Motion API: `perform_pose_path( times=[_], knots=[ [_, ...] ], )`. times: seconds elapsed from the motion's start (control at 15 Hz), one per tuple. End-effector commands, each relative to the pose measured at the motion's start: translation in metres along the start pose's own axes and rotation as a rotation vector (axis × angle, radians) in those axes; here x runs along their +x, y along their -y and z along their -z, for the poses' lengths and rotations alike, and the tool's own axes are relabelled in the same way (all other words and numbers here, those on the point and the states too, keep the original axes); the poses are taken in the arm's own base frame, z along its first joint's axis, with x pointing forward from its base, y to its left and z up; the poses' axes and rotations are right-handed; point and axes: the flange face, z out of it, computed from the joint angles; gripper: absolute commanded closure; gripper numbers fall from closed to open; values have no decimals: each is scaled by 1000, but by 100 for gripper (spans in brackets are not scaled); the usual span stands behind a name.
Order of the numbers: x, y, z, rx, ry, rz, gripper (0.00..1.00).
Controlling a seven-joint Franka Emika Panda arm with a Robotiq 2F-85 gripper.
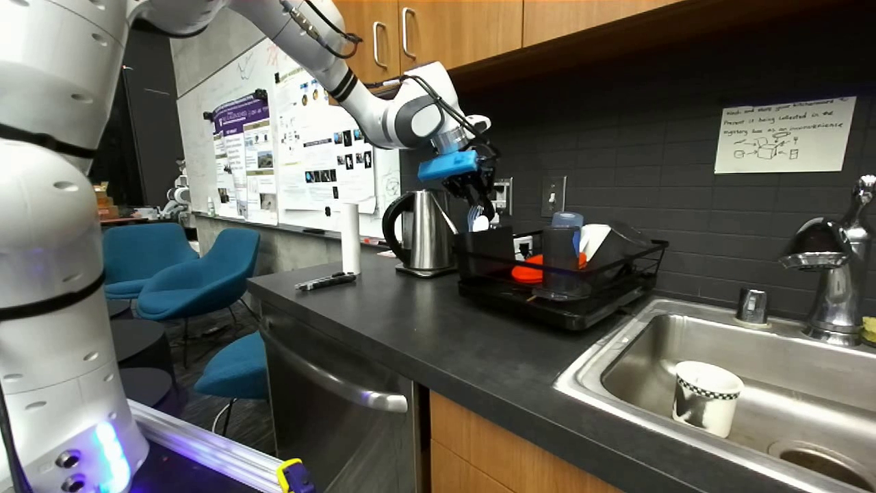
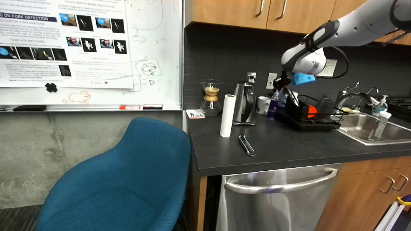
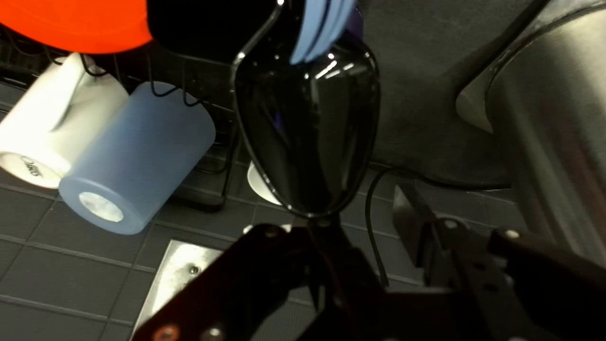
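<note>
The black pincer (image 3: 364,218) is over 1 end of the black wire dish rack (image 1: 547,313). Its 2 fingers are partly spread, with a small gap between them. A shiny metal spoon (image 3: 307,132) is right by the fingers, over that same end of the rack, by the black boxy cup (image 1: 486,248). In the wrist view the spoon's tip meets 1 finger, but I cannot tell if they really touch. Pale blue fork prongs (image 3: 322,28) poke up next to the spoon.

Inside the rack are an orange-red round dish (image 3: 80,23), a cloudy blue plastic cup (image 3: 142,151) and a white mug (image 3: 61,135) tipped over.

Behind the rack is the dark tile wall (image 1: 650,178), near the pincer. Past the spoon end of the rack stands a tall silver kettle (image 1: 430,236), with a purple bottle (image 2: 273,108) between it and the rack. At the rack's far end is the steel sink (image 1: 582,373). In front of the rack, a wide strip of dark table (image 1: 424,315) runs to the table's front edge. Brown wood cupboards (image 1: 465,27) hang higher than the rack.
</note>
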Motion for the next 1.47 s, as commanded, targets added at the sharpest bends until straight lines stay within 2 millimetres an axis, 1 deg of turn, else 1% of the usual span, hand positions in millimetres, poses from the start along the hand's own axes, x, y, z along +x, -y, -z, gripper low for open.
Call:
perform_pose_path(
  times=[0.0,0.07,0.2,0.27,0.33,0.4,0.73,0.8,0.93,1.07,1.13,1.4],
  knots=[
    [5,-3,2,-12,-10,-5,95],
    [5,-3,2,-11,-11,-7,99],
    [5,-4,4,-10,-11,-5,100],
    [5,-4,5,-5,-8,-4,74],
    [6,-4,6,-4,-8,0,74],
    [6,-4,8,-2,-7,2,71],
    [9,-9,17,0,-12,-3,40],
    [9,-11,19,-4,-10,-7,32],
    [10,-13,23,-5,6,-17,18],
    [10,-14,27,5,27,-30,6],
    [10,-14,28,11,38,-38,1],
    [10,-10,30,52,83,-73,0]
  ],
)
